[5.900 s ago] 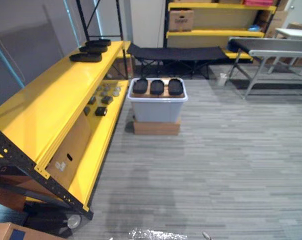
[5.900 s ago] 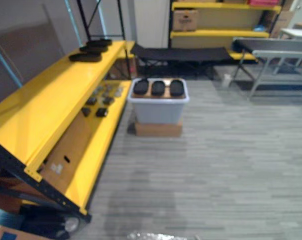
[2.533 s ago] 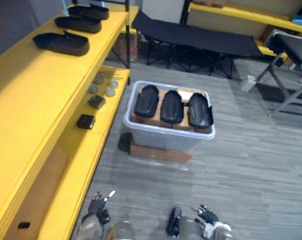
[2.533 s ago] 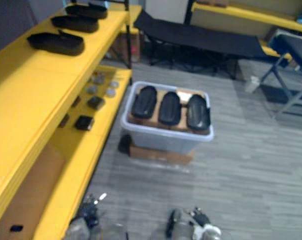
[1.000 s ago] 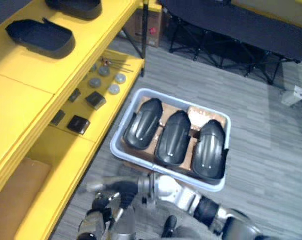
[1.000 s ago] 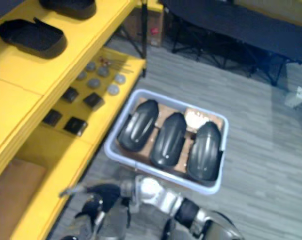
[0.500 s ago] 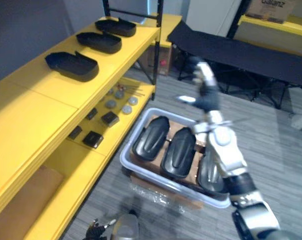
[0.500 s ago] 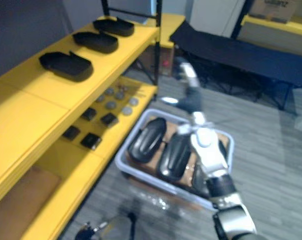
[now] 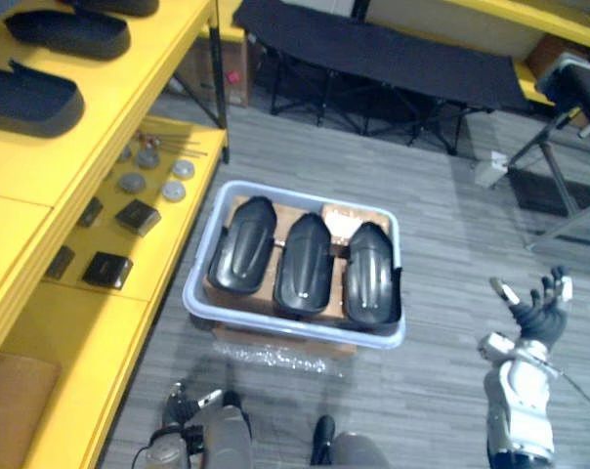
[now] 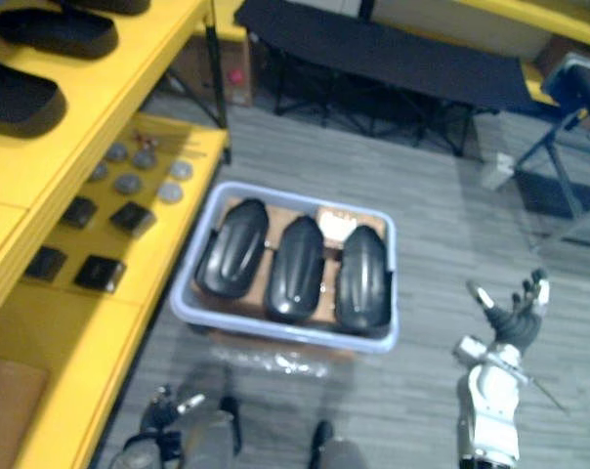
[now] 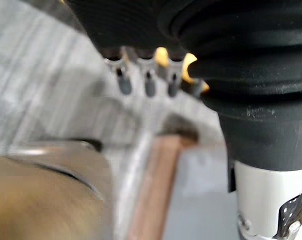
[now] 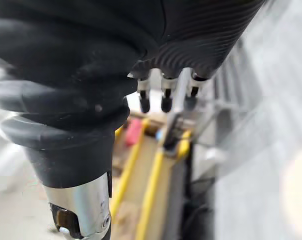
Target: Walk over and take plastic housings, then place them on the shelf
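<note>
Holding my right hand [image 9: 534, 311] up over the floor, fingers spread, empty, well apart from the bin [image 9: 293, 330]. Three black housings [image 9: 310, 262] lie side by side inside it, filling it wall to wall, beside the yellow shelf [image 9: 41, 166]. Left hand [image 11: 149, 84] hangs low, fingers loose and straight, gripping nothing.
</note>
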`<state>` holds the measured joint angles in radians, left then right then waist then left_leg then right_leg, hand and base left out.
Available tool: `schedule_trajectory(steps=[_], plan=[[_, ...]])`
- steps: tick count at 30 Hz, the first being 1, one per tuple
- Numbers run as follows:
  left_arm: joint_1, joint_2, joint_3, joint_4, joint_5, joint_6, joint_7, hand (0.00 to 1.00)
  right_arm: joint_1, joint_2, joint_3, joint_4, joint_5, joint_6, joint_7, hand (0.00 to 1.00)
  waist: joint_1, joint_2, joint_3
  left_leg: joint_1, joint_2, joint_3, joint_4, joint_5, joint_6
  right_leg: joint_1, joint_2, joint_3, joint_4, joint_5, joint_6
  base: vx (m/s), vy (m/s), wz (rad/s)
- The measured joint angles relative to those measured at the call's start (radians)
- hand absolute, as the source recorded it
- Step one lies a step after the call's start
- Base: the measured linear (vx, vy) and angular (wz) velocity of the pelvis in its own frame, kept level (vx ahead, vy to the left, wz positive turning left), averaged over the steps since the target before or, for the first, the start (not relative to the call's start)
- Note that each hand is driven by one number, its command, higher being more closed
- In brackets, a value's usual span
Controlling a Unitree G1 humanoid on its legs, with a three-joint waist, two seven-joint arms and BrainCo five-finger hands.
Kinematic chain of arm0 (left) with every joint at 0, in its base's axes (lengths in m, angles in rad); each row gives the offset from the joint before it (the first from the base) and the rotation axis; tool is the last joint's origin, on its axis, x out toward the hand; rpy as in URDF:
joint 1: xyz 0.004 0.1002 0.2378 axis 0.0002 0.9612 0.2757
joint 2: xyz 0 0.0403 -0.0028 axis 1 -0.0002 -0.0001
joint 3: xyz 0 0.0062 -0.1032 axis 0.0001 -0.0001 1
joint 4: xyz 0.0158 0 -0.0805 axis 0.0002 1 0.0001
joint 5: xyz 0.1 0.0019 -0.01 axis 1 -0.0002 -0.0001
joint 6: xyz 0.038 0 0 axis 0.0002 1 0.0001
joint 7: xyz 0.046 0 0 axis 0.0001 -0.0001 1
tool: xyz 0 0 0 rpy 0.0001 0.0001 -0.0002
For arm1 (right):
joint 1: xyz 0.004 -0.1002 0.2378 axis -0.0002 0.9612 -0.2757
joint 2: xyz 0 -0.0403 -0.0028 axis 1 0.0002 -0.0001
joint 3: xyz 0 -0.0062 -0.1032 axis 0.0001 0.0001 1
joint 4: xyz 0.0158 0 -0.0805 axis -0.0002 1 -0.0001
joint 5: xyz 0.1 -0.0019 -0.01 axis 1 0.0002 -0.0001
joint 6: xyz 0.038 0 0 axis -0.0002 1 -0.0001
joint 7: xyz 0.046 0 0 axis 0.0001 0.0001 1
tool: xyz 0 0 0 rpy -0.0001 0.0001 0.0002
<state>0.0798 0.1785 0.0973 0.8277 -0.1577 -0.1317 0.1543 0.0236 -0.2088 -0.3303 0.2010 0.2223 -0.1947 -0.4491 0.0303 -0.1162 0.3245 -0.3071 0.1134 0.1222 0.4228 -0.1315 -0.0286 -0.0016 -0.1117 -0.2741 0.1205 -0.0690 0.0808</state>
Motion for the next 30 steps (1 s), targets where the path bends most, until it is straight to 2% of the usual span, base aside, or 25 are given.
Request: schedule_trajectory(steps=[1,2,7,11,15,19,21,23,28,30], plan=[[-0.002,0.004,0.000,-0.003,0.000,-0.001,0.000,0.00,-0.019,0.000,-0.004,0.036,0.001,-0.002,-0.011,0.00,0.002,0.001,0.012,-0.011,0.001,-0.004,0.007,-0.001,0.001,-0.008,0.002,0.000,0.002,0.000,0.000,-0.04,0.040,0.02],[-0.012,0.009,0.000,-0.007,-0.002,-0.003,0.001,0.00,-0.074,-0.001,-0.022,0.127,0.019,-0.005,-0.039,0.00,0.012,0.001,0.054,-0.027,0.002,-0.007,0.016,-0.001,0.002,-0.023,0.003,0.003,0.011,0.000,0.000,-0.03,0.029,0.05],[-0.025,0.011,0.000,-0.001,-0.039,-0.007,0.011,0.00,-0.207,-0.036,-0.054,0.327,0.094,-0.005,-0.082,0.00,0.040,0.014,0.108,-0.082,-0.002,-0.022,0.038,-0.001,0.005,-0.072,0.004,0.003,0.029,0.005,0.007,0.01,0.026,0.07],[-0.052,0.008,-0.001,0.000,-0.042,-0.041,0.021,0.00,-0.308,-0.123,-0.054,0.448,0.127,-0.005,-0.096,0.00,0.058,0.021,0.122,-0.116,-0.005,-0.036,0.039,-0.001,0.006,-0.110,0.005,0.003,0.052,-0.005,-0.007,0.03,-0.002,0.07],[-0.068,0.011,-0.001,0.000,-0.072,-0.042,0.025,0.00,-0.361,-0.172,-0.059,0.546,0.158,0.001,-0.090,0.00,0.063,0.029,0.129,-0.116,-0.015,-0.060,0.027,0.004,0.000,-0.116,0.003,0.004,0.074,-0.026,-0.019,0.03,-0.009,0.16],[-0.072,0.007,-0.001,0.006,-0.082,-0.042,0.025,0.00,-0.429,-0.202,-0.060,0.651,0.158,0.010,-0.051,0.00,0.069,0.035,0.133,-0.117,-0.025,-0.064,-0.001,0.023,-0.005,-0.140,-0.007,0.003,0.099,-0.043,-0.018,0.03,-0.018,0.09],[-0.081,-0.005,-0.002,0.009,-0.110,-0.042,0.023,0.00,-0.465,-0.244,-0.061,0.679,0.158,0.029,-0.028,0.00,0.071,0.061,0.152,-0.117,-0.028,-0.069,-0.006,0.027,-0.006,-0.141,-0.010,0.001,0.104,-0.048,-0.013,0.00,-0.014,0.06],[-0.081,-0.010,-0.001,0.014,-0.120,-0.042,0.019,0.00,-0.490,-0.264,-0.061,0.688,0.158,0.061,-0.014,0.00,0.071,0.069,0.157,-0.118,-0.034,-0.072,-0.018,0.035,-0.006,-0.158,-0.020,0.001,0.129,-0.063,-0.004,0.00,-0.015,0.05],[-0.084,-0.029,-0.002,0.017,-0.120,-0.045,0.015,0.00,-0.529,-0.291,-0.060,0.731,0.157,0.120,0.021,0.00,0.074,0.078,0.162,-0.126,-0.035,-0.084,-0.016,0.038,-0.009,-0.177,-0.028,-0.006,0.169,-0.087,-0.002,0.00,-0.021,0.07],[-0.084,-0.037,-0.002,0.017,-0.120,-0.045,0.015,0.00,-0.546,-0.292,-0.058,0.733,0.157,0.127,0.023,0.00,0.074,0.078,0.163,-0.129,-0.034,-0.085,-0.017,0.039,-0.010,-0.183,-0.028,-0.006,0.175,-0.088,-0.004,0.00,-0.007,0.02]])
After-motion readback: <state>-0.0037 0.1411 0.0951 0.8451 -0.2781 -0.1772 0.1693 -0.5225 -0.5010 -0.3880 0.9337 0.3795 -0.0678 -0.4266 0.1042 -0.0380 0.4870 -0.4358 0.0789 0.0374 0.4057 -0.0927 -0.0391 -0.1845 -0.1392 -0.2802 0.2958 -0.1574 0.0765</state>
